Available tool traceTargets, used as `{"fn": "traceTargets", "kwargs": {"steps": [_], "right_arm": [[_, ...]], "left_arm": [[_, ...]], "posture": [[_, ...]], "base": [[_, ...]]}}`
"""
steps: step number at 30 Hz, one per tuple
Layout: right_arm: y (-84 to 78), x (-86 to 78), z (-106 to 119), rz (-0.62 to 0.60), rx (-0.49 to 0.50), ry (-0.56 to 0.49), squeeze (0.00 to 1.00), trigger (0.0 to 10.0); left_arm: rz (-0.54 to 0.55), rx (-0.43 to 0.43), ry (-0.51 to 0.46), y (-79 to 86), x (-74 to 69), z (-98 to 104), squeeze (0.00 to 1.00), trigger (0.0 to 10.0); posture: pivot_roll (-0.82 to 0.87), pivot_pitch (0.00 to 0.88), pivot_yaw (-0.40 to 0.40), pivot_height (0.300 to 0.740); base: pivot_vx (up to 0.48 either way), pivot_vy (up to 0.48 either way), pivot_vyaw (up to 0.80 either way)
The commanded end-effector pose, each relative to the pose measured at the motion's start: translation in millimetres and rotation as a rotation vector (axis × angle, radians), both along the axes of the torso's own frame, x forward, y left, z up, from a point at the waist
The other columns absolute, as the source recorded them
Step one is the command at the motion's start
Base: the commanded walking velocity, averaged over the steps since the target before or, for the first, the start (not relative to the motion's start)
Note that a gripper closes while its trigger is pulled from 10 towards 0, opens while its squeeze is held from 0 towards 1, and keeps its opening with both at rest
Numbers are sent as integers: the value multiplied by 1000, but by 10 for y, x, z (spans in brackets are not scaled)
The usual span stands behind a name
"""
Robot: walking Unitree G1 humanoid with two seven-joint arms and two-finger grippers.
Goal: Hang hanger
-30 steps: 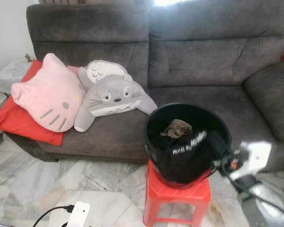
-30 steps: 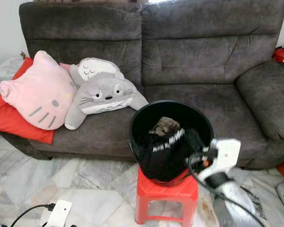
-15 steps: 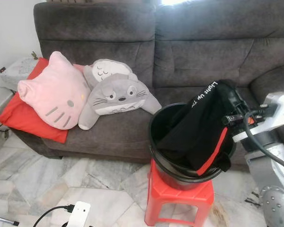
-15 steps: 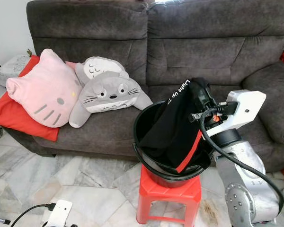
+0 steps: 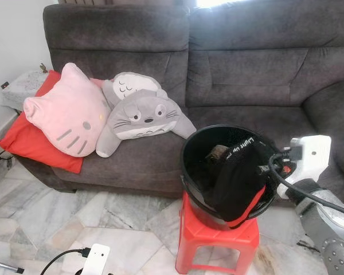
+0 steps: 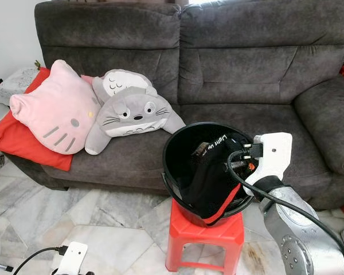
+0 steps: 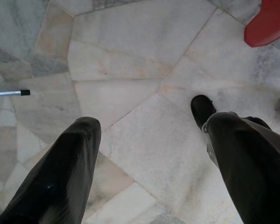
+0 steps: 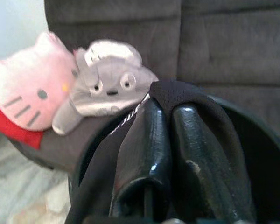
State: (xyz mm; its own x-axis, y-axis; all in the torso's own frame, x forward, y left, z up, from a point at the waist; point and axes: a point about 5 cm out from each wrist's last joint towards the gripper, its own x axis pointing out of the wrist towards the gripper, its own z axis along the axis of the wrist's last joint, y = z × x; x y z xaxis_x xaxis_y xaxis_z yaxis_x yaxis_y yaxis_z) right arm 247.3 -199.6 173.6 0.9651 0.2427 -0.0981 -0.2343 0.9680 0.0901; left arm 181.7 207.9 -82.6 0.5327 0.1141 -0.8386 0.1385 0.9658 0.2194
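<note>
A black bucket (image 5: pixel 184 163) stands on a red stool (image 5: pixel 215 243) in front of a grey sofa (image 5: pixel 246 74). My right gripper (image 8: pixel 170 109) is at the bucket's right rim, shut on a black garment (image 5: pixel 238 183) with white lettering and red trim. The garment drapes over the fingers and hangs into the bucket and over its front edge. A brown cloth (image 5: pixel 216 152) lies deeper inside. My left gripper (image 7: pixel 147 123) hangs open over the marble floor with nothing between its fingers.
A pink cat cushion (image 5: pixel 66 112), a grey plush (image 5: pixel 143 114) and a red cushion (image 5: pixel 34 146) fill the sofa's left seat. The white piece with a black cable (image 5: pixel 94 258) at the front left is part of my left gripper. A thin rod's tip (image 7: pixel 9 93) lies nearby.
Half a second ago my right gripper held the black garment lifted partly out of the bucket. It has come down, and the garment now sags over the rim.
</note>
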Motion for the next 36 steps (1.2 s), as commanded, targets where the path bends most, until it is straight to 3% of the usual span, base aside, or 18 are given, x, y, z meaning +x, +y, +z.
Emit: {"fn": "traceTargets", "kwargs": {"steps": [1,10,14,17,18,20,21,22,24,28,33,34,35,36], "right_arm": [[46,-12,-57,33,-3,47,0,0],[353,-152,-111,280,-61,96,0,0],[327,-148,-111,241,-68,104,0,0],[66,-36,-129,15,-64,112,0,0],[-127,15,-121,-138,-77,105,0,0],[-365,42,-74,-303,-145,78,0,0],[-365,42,-74,-303,-145,78,0,0],[-505,45,20,-414,-168,28,0,0],[-638,33,137,-532,-187,-29,0,0],[-785,-5,270,-667,-202,-91,0,0],[-834,-17,341,-724,-241,-126,0,0],[-812,2,312,-706,-235,-105,0,0],[-646,70,161,-560,-233,-19,0,0],[-601,84,120,-526,-232,2,0,0]], "left_arm": [[-3,6,10,19,-16,-5,0,10000],[-1,6,10,22,-17,-5,0,10000],[-3,6,11,23,-19,-6,0,10000],[-4,5,11,22,-18,-5,0,10000],[-5,5,10,21,-17,-5,0,10000],[-5,5,10,20,-15,-4,0,10000],[-5,5,10,20,-15,-4,0,10000],[-4,5,10,20,-15,-4,0,10000],[-4,5,10,19,-14,-4,0,10000],[-4,5,9,19,-14,-4,0,10000],[-4,5,8,19,-13,-3,0,10000],[-4,5,8,19,-13,-3,0,10000],[-4,5,8,19,-13,-3,0,10000],[-3,5,8,19,-13,-3,0,10000]], "posture": [[-292,0,73,740],[-287,0,72,740],[-289,0,74,740],[-289,0,74,740],[-292,0,75,740],[-293,0,75,740],[-293,0,75,740],[-293,0,76,740],[-294,0,75,740],[-295,0,76,740],[-295,0,76,740],[-295,0,76,740],[-295,0,76,740],[-295,0,76,740]], "base": [[0,0,0],[0,0,0],[0,0,0],[0,0,0],[0,0,0],[0,0,0],[0,0,0],[0,0,0],[0,0,0],[0,0,0],[0,0,0],[0,0,0],[0,0,0],[0,0,0]]}}
